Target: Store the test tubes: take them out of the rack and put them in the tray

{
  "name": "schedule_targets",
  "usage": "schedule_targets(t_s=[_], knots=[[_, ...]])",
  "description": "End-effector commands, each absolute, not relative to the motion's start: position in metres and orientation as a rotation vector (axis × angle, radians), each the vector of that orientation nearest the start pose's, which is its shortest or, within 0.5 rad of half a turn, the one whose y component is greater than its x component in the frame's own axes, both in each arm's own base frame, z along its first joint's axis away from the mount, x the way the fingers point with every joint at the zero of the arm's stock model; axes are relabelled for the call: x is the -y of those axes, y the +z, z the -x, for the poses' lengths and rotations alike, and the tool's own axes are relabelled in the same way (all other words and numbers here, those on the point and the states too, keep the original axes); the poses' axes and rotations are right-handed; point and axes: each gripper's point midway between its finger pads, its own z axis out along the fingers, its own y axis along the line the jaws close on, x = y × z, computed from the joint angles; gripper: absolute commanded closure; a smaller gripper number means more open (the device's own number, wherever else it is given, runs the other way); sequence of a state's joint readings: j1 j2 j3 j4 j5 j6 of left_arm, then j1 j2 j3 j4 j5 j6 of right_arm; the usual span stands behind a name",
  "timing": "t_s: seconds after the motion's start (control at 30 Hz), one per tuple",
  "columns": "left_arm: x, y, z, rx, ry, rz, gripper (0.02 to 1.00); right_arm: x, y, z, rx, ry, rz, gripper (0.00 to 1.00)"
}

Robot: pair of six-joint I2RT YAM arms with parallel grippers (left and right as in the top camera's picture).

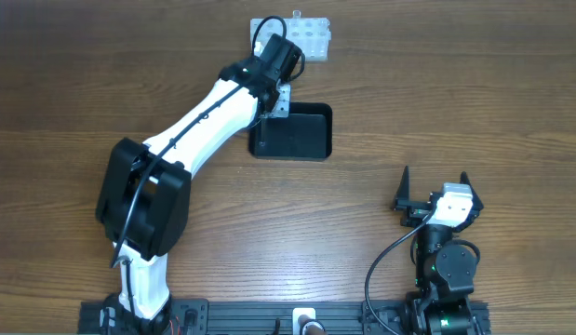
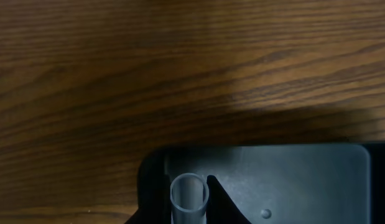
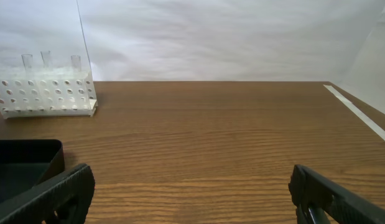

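My left gripper (image 1: 275,96) is shut on a clear test tube (image 2: 190,195), whose open mouth faces the wrist camera. The tube hangs over the far-left corner of the black tray (image 2: 304,177), just inside its rim. The tray (image 1: 306,135) lies below the white rack (image 1: 301,37) at the table's far middle. In the right wrist view the rack (image 3: 46,96) has three tubes (image 3: 46,60) standing upright in it. My right gripper (image 1: 435,189) rests open near its base at the right, well away from the tray, its fingers (image 3: 61,193) spread with nothing between them.
Bare wooden tabletop (image 1: 474,93) surrounds the rack and tray. A strip of pale tape (image 3: 360,115) runs along the table's far right. A white backdrop (image 3: 211,37) stands behind the table.
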State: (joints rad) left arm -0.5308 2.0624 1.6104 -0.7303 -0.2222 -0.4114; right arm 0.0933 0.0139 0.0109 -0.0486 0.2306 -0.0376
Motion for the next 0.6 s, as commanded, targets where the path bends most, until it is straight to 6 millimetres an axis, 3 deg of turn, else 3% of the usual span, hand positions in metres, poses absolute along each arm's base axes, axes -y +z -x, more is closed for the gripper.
schedule_targets(t_s=[0.03,0.37,0.6], knots=[[0.2050,0.0415,-0.4339,-2.744,0.092,-0.123,0.888,0.0178,0.1620,-0.2447,-1.623,-0.151,-0.071,0.009],[0.2043,0.0405,-0.4326,-2.750,0.097,-0.125,0.849,0.0178,0.1620,-0.2447,-1.623,-0.151,-0.071,0.009],[0.2050,0.0420,-0.4345,-2.741,0.092,-0.122,0.717,0.0178,0.1620,-0.2447,-1.623,-0.151,-0.071,0.007]])
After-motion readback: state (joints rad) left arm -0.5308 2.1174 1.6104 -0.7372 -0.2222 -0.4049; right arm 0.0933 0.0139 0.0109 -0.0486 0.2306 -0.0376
